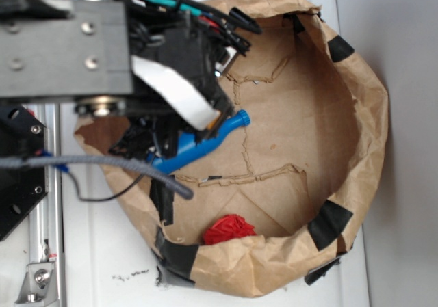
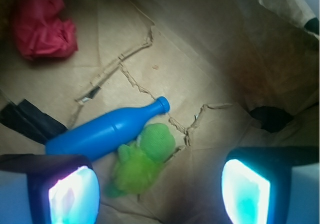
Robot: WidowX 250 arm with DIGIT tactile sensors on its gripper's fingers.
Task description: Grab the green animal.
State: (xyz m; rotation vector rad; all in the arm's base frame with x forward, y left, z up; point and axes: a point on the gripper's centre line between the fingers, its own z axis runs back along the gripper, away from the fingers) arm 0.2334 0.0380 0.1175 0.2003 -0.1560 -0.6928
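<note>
the green animal (image 2: 142, 159) lies on the brown paper floor of the paper bowl (image 1: 369, 115), touching the blue bottle (image 2: 102, 131), while the gripper (image 2: 157, 191) hangs above with its fingers (image 2: 72, 194) wide apart and empty.

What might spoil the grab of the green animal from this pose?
The green plush toy lies against the blue bottle, so a closing finger may catch or push the bottle. The toy sits left of the open hand's centre, so the grip may land off-centre. The torn cardboard floor could snag a fingertip.
</note>
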